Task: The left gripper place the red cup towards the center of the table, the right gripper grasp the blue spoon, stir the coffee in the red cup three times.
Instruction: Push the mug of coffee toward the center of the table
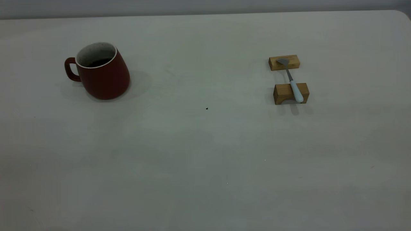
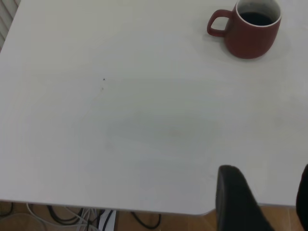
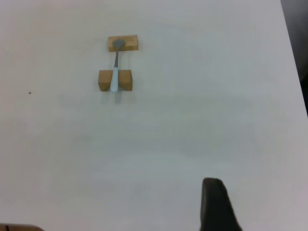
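The near half of the table (image 1: 205,166) is bare in the exterior view, and neither arm shows there at all. Only the wrist views catch the grippers. The left gripper (image 2: 262,202) hangs over a rounded corner of the table, well apart from the red cup (image 2: 250,29); one dark finger (image 2: 236,202) shows plainly and a sliver of the other at the picture's edge, with a wide gap between them, so its jaws stand open and hold nothing. Of the right gripper only one dark finger (image 3: 216,207) shows, but its jaws stand part open too.

Farther back, a tiny dark speck (image 1: 206,108) lies near the middle of the table. Beyond it, toward the left edge, the red cup (image 1: 102,72) stands upright, its handle turned to that edge. The left wrist view looks down into it and shows the coffee (image 2: 256,18) clearly; from outside only a dark patch shows.

Toward the right edge, the blue spoon (image 1: 291,81) lies across two wooden blocks (image 1: 290,93), bowl on the far block, pale handle on the near one. The cup and the spoon are well apart.
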